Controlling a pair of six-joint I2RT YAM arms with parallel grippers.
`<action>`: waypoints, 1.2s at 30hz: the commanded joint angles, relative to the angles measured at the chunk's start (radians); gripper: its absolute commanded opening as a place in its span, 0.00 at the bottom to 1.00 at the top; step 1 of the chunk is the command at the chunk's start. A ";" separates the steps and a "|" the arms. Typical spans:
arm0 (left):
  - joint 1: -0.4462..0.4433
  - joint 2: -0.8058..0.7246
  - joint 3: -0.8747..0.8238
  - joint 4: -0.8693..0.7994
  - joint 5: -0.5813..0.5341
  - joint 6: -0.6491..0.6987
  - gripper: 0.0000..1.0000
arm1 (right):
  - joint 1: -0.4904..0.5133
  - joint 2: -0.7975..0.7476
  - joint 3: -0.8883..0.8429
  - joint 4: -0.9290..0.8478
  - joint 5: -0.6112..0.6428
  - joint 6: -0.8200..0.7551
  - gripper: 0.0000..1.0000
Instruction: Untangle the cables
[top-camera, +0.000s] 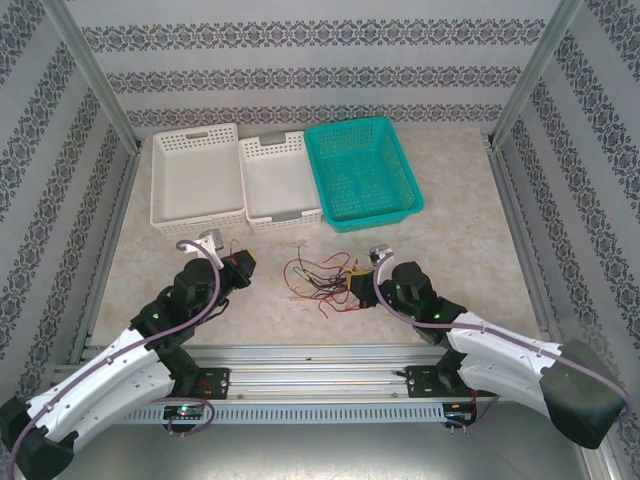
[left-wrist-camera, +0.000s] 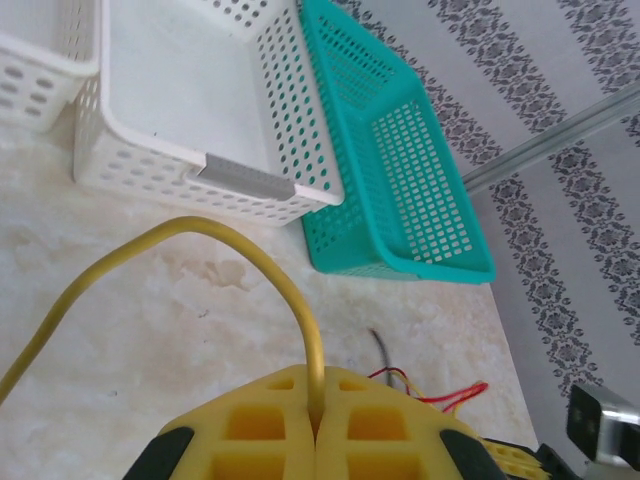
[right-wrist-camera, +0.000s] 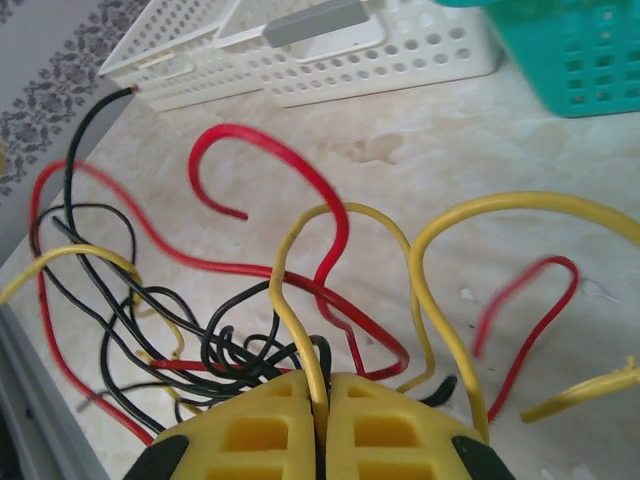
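The left tool (left-wrist-camera: 316, 425) is clenched. Its yellow pads meet with no gap, and a yellow cable (left-wrist-camera: 190, 222) is pinched in the seam between them. From the pads this cable rises toward 12 o'clock, bends over and falls toward 8 o'clock, where it leaves the left wrist view. It cannot be told whether its far end is free. The hold seems meant to lift this one cable away from the others.

The right tool (right-wrist-camera: 323, 415) is clenched too. It is grasping a yellow loop (right-wrist-camera: 276, 290) that stands up from its pads and comes down again at about 2 o'clock. Whether this loop and the left tool's cable are one wire is not clear. Just beyond the pads, from 9 to 12 o'clock, red, black and yellow cables (top-camera: 315, 278) cross over each other, and the black ones look the most knotted.

In the top view the heap lies on the bench (top-camera: 450, 250) between the two tools. It reaches the right tool and is a little apart from the left one, at its 3 o'clock. Holding from two sides is probably meant to spread the heap open. The task looks hardly begun, because most strands are crossed. At 12 o'clock from the heap stand a large white basket (top-camera: 195, 180), a smaller white basket (top-camera: 278, 185) and a teal basket (top-camera: 362, 170), perhaps there to receive separated cables.
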 joint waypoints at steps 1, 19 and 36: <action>0.021 -0.020 0.077 -0.124 -0.011 0.082 0.00 | -0.031 -0.040 -0.034 -0.033 0.067 0.029 0.00; 0.077 0.103 0.431 -0.310 -0.014 0.337 0.00 | -0.146 -0.249 -0.125 -0.172 0.100 0.082 0.00; 0.330 0.330 0.697 -0.349 0.079 0.462 0.00 | -0.156 -0.413 -0.159 -0.208 -0.019 0.065 0.00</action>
